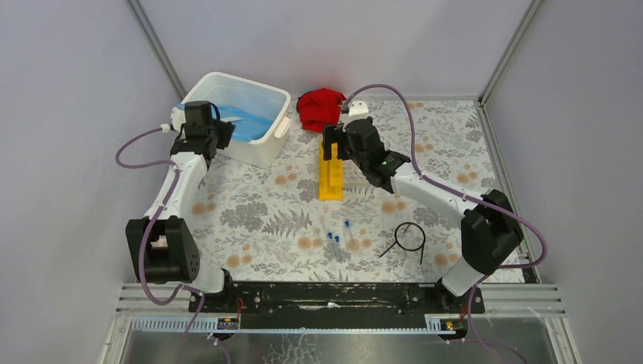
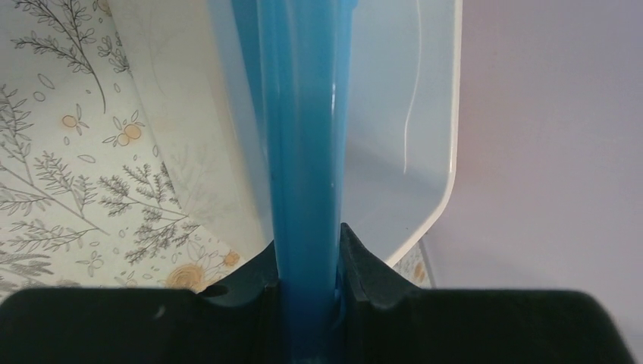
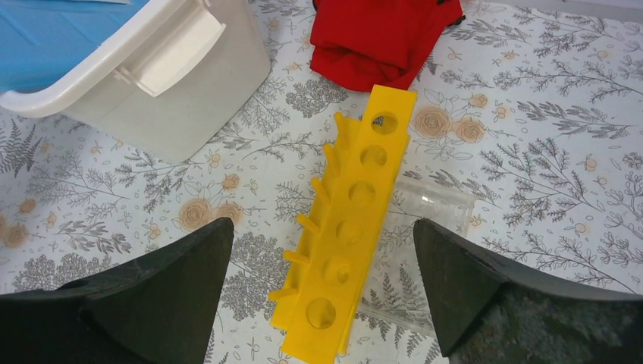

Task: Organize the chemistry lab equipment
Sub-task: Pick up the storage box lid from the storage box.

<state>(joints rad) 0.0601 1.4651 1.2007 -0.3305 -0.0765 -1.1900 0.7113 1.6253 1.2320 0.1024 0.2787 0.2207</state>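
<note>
My left gripper [image 1: 201, 130] [image 2: 307, 244] is shut on the edge of the blue lid [image 2: 303, 144] [image 1: 244, 121], which leans into the open white tub [image 1: 254, 85] [image 2: 449, 152]. Over the far end of the long yellow holed rack [image 3: 356, 227] [image 1: 330, 180], my right gripper [image 1: 332, 148] [image 3: 322, 225] stands open, its fingers either side of the rack and apart from it. A clear tube holder [image 3: 438, 208] lies partly under the rack's right side. Small blue-capped tubes [image 1: 334, 238] lie loose on the mat nearer the arms. The black wire ring stand [image 1: 409, 236] lies to their right.
A red cloth [image 1: 320, 108] [image 3: 379, 34] is bunched just beyond the rack's far end, to the right of the tub. The floral mat [image 1: 258, 220] covers the table, with grey walls and a metal frame round it.
</note>
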